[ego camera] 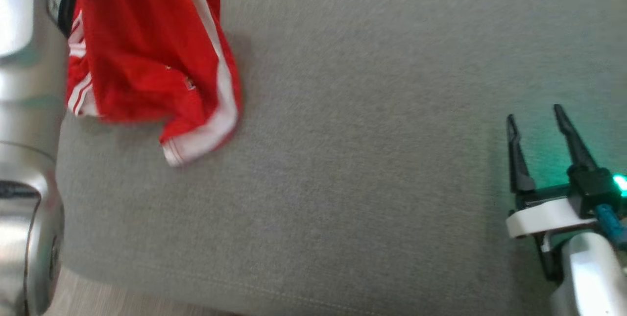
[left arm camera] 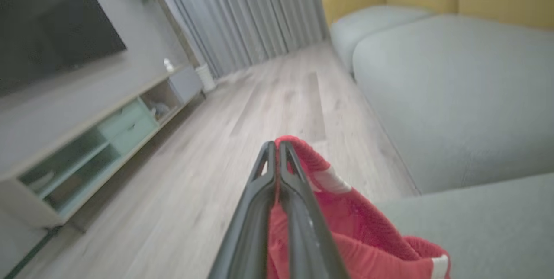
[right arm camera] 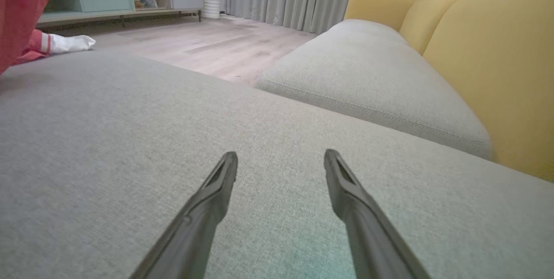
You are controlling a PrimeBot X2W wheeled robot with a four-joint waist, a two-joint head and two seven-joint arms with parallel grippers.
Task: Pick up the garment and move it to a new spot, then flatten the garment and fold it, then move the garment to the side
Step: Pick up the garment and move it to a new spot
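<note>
The garment (ego camera: 142, 61) is red with white stripes and a white hem, bunched at the upper left of the head view over the grey cushion (ego camera: 367, 159). In the left wrist view my left gripper (left arm camera: 277, 145) is shut on a fold of the garment (left arm camera: 359, 227), which hangs below the fingers. In the right wrist view the garment (right arm camera: 21, 11) rises at the far left with its white edge resting on the cushion. My right gripper (ego camera: 536, 112) stands open and holds nothing at the lower right, far from the garment; in its wrist view the right gripper (right arm camera: 281, 160) hovers low over bare cushion.
My silver left arm (ego camera: 24, 110) runs down the left edge. Beyond the cushion lie a wooden floor (left arm camera: 242, 110), a second grey seat (right arm camera: 368, 67) with yellow backs (right arm camera: 497, 62), a low TV cabinet (left arm camera: 86, 140) and curtains (left arm camera: 259, 6).
</note>
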